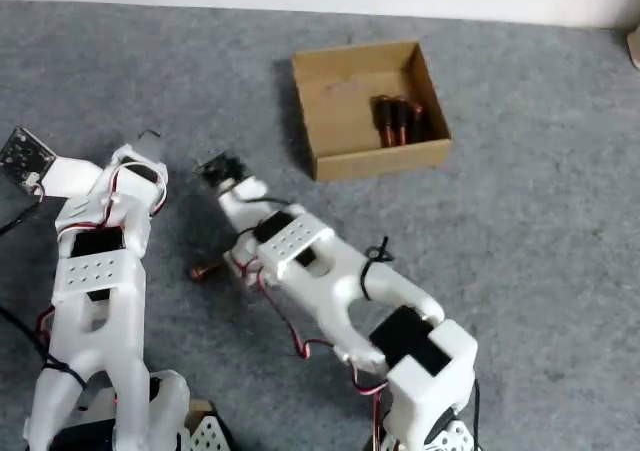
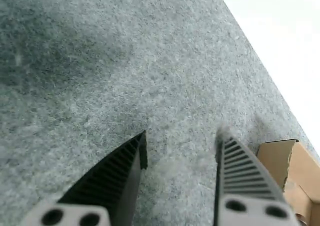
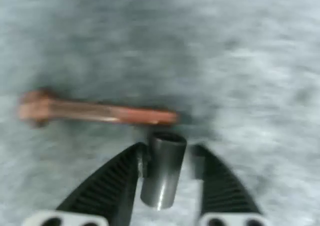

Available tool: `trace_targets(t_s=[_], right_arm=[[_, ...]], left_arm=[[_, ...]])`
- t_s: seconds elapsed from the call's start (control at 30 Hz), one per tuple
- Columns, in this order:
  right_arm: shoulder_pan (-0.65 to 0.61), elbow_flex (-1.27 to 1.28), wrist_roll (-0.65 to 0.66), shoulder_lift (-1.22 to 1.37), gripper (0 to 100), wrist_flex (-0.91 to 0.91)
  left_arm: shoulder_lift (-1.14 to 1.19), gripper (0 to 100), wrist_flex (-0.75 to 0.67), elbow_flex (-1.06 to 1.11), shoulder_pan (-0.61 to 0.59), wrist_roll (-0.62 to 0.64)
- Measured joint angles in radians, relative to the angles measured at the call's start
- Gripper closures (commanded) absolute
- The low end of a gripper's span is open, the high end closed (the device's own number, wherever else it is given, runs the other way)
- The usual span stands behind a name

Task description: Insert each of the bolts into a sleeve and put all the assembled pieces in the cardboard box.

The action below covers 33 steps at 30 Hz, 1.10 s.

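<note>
Assembled pieces (two or three, hard to count) lie in the cardboard box. One bolt lies loose on the counter — the right pincer is closing on a sleeve just beside its tip, not yet joined. The left pincer is released, empty.

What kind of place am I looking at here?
Probably a robotics test bench: two white arms on a grey felt-like tabletop, with a cardboard box, a bolt and a sleeve as practice parts.

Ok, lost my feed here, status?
Left gripper open, empty. Right gripper closing on grey metal sleeve. Copper-coloured bolt on grey felt, just ahead. Nothing blocking.
</note>
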Motion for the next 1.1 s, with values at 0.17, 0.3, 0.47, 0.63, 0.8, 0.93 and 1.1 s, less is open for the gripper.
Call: trace_targets(t_s=[0.17, 0.3, 0.47, 0.63, 0.8, 0.93, 1.1], right_arm=[[0.008, -0.002, 0.000, 0.002, 99.3, 0.000], [0.008, -0.017, 0.000, 0.009, 99.3, 0.029], [0.003, -0.009, 0.002, -0.077, 99.3, 0.083], [-0.002, 0.094, 0.052, -0.313, 99.3, 0.107], [0.041, 0.255, 0.129, -0.606, 99.3, 0.115], [0.152, 0.331, 0.160, -0.809, 99.3, 0.140], [0.269, 0.345, 0.169, -0.954, 99.3, 0.253]], left_arm=[[0.000, 77, 0.000, 0.000, 0.000, 0.000], [0.000, 77, 0.000, 0.000, 0.000, 0.000], [0.000, 78, 0.000, 0.000, 0.000, 0.000], [0.000, 86, 0.000, 0.000, 0.000, 0.035], [0.005, 87, 0.000, 0.000, 0.000, 0.048], [0.031, 87, 0.000, -0.006, 0.058, 0.048], [0.068, 80, 0.117, -0.054, 0.152, 0.034]])
